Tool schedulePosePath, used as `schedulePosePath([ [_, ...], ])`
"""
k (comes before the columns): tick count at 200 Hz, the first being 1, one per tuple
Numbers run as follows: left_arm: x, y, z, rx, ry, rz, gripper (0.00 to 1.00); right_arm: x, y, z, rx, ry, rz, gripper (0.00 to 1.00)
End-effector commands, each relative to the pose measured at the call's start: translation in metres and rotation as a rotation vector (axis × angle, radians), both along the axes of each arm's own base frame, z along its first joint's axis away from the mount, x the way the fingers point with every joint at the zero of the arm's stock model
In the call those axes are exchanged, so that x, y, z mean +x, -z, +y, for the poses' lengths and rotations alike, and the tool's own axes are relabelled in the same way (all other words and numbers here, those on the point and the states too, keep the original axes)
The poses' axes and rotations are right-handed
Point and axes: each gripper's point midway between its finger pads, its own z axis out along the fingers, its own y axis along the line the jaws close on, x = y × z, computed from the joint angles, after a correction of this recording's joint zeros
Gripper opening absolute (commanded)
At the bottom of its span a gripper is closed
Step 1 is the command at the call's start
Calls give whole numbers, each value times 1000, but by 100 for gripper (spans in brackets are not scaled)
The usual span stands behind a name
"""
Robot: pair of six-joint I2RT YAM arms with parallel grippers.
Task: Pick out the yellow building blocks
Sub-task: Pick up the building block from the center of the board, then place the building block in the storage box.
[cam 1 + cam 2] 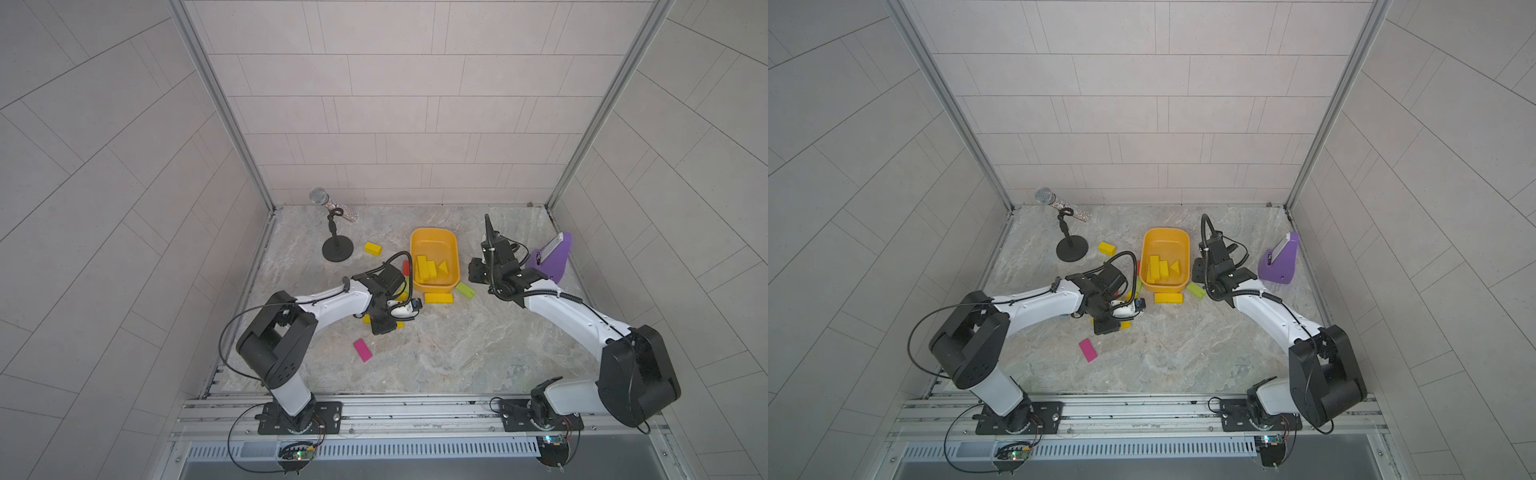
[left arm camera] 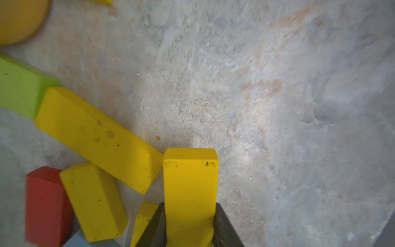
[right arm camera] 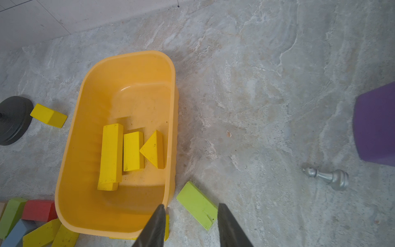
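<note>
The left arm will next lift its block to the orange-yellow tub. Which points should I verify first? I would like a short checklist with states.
1. Left gripper shut on a yellow block: ok.
2. Held block is yellow, not lime-green: ok.
3. Held block free of the long yellow bar beside it: cannot tell; their corners look very close.
4. Bare floor inside the tub: ok.
5. Right gripper away from the tub: not ok; it hovers open and empty close beside it.
6. All yellow blocks collected: not ok; a stray yellow block lies by the microphone stand.
</note>
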Motion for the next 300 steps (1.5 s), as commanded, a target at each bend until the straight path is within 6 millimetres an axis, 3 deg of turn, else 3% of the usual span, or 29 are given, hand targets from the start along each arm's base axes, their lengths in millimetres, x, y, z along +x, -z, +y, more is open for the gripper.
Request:
schedulePosePath([
  [1, -3, -30, -10, -83, -25, -14, 0, -2, -13, -11, -5, 43, -55, 42],
  [62, 63, -110, -53, -497, -486, -159, 0, -10, -26, -33, -53, 116, -147, 42],
  [107, 107, -140, -88, -734, -809, -22, 0, -14, -22, -37, -53, 129, -141, 42],
  [139, 131, -141, -107, -770, -933, 54, 0, -17, -20, -40, -58, 134, -142, 42],
  [166, 142, -128, -116, -756, -1013, 114, 0, -20, -22, -44, -71, 140, -150, 42],
  [216, 162, -98, -117, -635, -1124, 73, 0, -23, -24, -46, -87, 128, -157, 42],
  [259, 182, -85, -105, -517, -1246, -42, 0, -25, -26, -50, -107, 129, -163, 42],
  [300, 187, -75, -114, -463, -1261, -38, 0, -27, -26, -53, -119, 129, -156, 42],
])
